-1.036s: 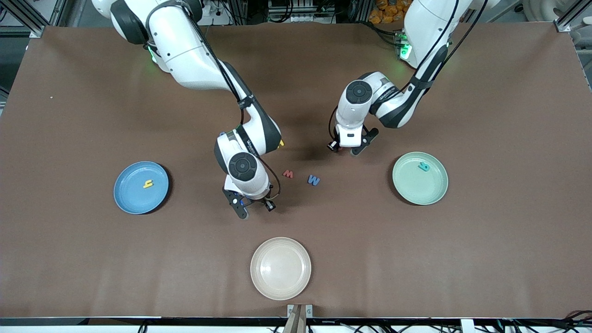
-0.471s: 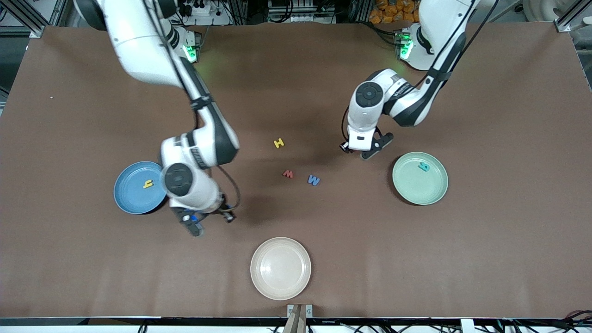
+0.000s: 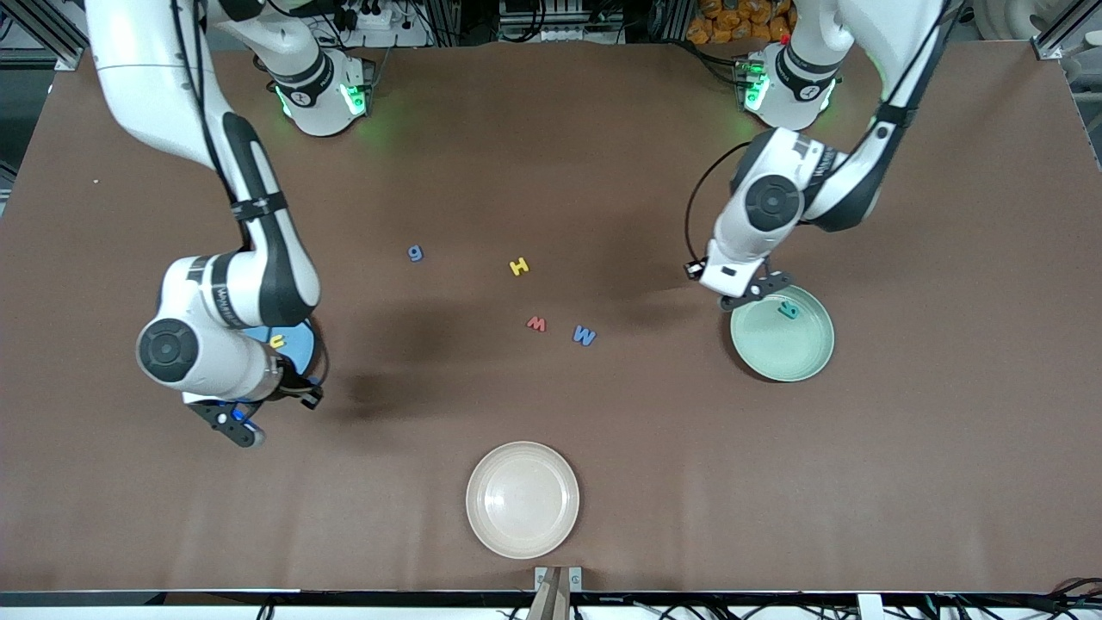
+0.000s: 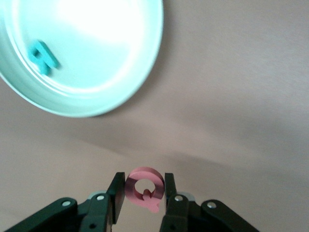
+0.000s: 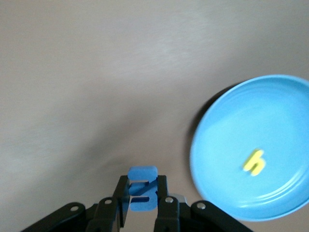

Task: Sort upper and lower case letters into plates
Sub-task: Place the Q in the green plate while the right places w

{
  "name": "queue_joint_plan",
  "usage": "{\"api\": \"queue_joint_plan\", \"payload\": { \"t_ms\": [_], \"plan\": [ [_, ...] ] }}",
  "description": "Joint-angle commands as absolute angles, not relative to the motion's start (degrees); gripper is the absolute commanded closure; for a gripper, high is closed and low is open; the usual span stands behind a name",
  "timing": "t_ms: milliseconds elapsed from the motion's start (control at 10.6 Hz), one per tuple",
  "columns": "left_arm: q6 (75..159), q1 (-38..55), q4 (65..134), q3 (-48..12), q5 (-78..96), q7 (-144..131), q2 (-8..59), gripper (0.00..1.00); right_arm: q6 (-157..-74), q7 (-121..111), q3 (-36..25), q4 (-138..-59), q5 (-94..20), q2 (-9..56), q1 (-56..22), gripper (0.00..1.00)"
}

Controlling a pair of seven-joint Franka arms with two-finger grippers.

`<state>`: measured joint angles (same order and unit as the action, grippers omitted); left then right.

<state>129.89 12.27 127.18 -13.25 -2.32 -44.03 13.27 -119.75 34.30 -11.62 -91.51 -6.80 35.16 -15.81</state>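
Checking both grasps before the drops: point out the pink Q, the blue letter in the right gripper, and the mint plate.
pink Q (image 4: 144, 187): left wrist view, on its ring, between the fingers.
blue letter (image 5: 142, 189): right wrist view, on its body between the fingers.
mint plate (image 3: 788, 357): front view, on its floor.

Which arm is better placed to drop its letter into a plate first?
Probably the left. Its tool holds the pink Q at the rim of the mint plate. The right tool, holding a blue letter, hangs beside the blue plate, not over it.
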Motion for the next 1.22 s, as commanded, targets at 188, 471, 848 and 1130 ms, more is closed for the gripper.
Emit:
{"api": "queue_joint_plan", "payload": {
  "t_ms": [188,471,848,1130],
  "plan": [
    [128.8,11.3,128.1,-2.9,1.0,-17.3,12.0,0.61,-120.0,25.3,-12.6,-100.3,-0.8,31.2,-12.2,1.0],
    [132.1,11.4,127.9,-2.6,3.1,-14.9,13.9,0.61,-119.8,23.6,-13.1,-101.1,-0.8,30.9,-11.3,0.07],
    [143.3,12.2,127.9,-2.6,3.1,-14.5,19.0,0.61,-119.2,24.3,-12.9,-101.0,-1.2,30.8,-11.8,0.0],
    [145.5,12.1,128.1,-2.6,2.6,-13.5,20.0,0.56,-118.4,28.7,-12.6,-101.2,-1.8,29.2,-15.1,0.0]
  ]
}}
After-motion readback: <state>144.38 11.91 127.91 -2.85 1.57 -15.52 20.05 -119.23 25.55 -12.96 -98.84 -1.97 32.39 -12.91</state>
